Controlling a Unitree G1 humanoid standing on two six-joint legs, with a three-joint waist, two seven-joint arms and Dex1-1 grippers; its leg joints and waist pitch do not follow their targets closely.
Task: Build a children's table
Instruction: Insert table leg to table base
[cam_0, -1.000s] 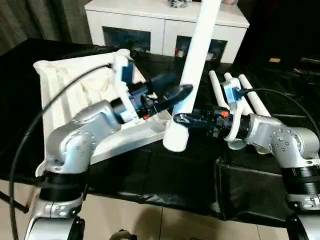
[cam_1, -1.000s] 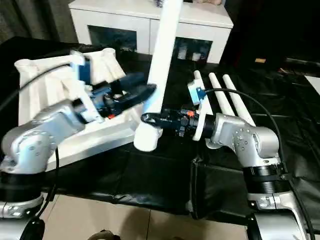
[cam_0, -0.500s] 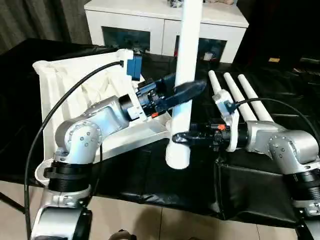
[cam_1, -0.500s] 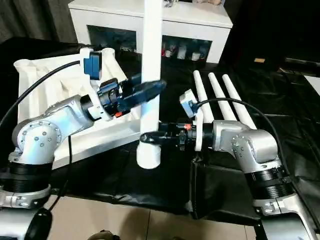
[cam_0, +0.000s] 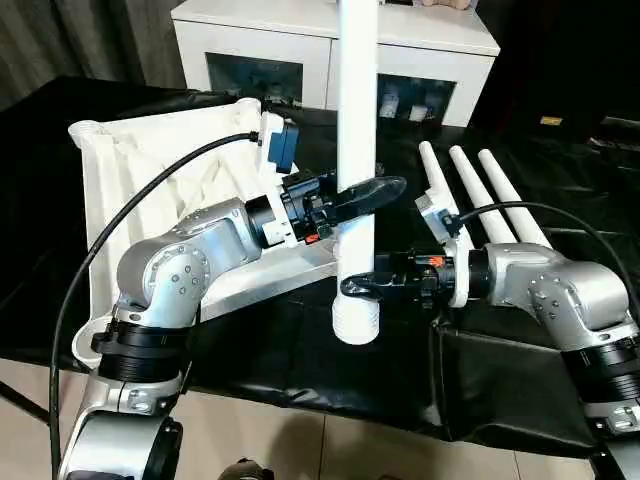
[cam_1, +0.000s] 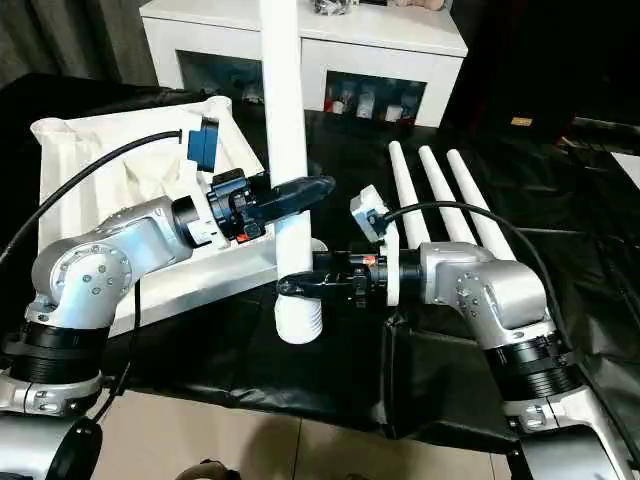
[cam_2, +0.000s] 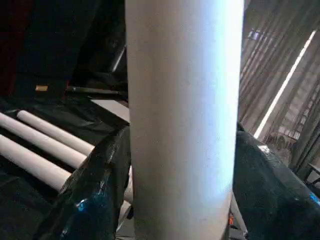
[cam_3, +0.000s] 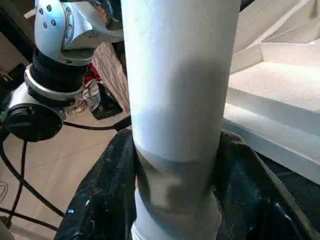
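Both grippers have the upright leg (cam_0: 356, 150) between their fingers: the right gripper (cam_0: 358, 287) is clamped near its ribbed bottom end, the left gripper (cam_0: 372, 192) straddles it just above. Beside them lies the top (cam_0: 150, 170), underside up. I'd say socketing comes next, needing careful alignment.

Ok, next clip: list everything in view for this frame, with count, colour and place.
held leg: one, white, upright between both tools, threaded end down.
spare legs: three, white, side by side on the black cloth at the robot's right.
table top: one, white, ribbed side up, tilted at the robot's left.
cabinet: one, white, glass doors, behind.
black cloth: one, covering the work surface.
left tool: black, around the leg's middle.
right tool: black, shut on the leg lower down.
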